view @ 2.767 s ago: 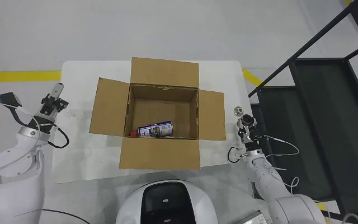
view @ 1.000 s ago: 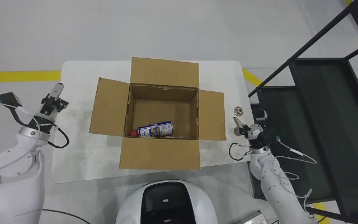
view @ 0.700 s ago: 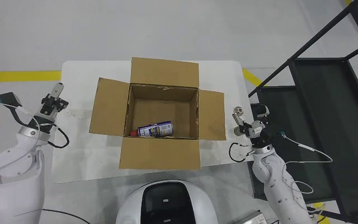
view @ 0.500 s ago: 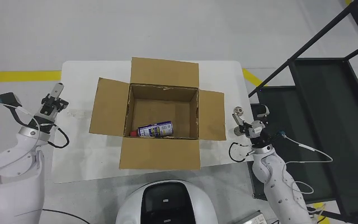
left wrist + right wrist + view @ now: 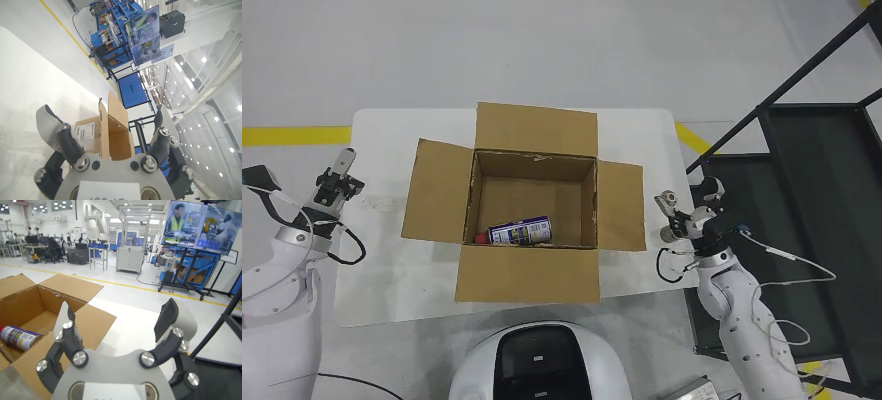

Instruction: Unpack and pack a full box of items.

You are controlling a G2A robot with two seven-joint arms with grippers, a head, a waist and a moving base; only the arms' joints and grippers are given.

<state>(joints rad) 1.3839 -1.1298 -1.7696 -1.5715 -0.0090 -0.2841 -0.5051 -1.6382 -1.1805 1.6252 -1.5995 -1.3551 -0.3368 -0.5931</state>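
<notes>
Right gripper (image 5: 687, 200) alone has turned slightly; one spray can (image 5: 522, 233) lies on its side against the near wall of the open box (image 5: 535, 128), flanked right and left by it and the left gripper (image 5: 342, 165), both spread and empty, so unpacking appears one item short, repacking not yet begun.

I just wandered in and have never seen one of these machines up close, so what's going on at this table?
A two-armed robot stands at a white table bearing an open brown cardboard box. One blue-labelled spray can with a red cap lies on its side inside, by the wall nearest the robot. Nothing is being held: the left gripper and the right gripper are both open, one on each side of the box, clear of it.
</notes>
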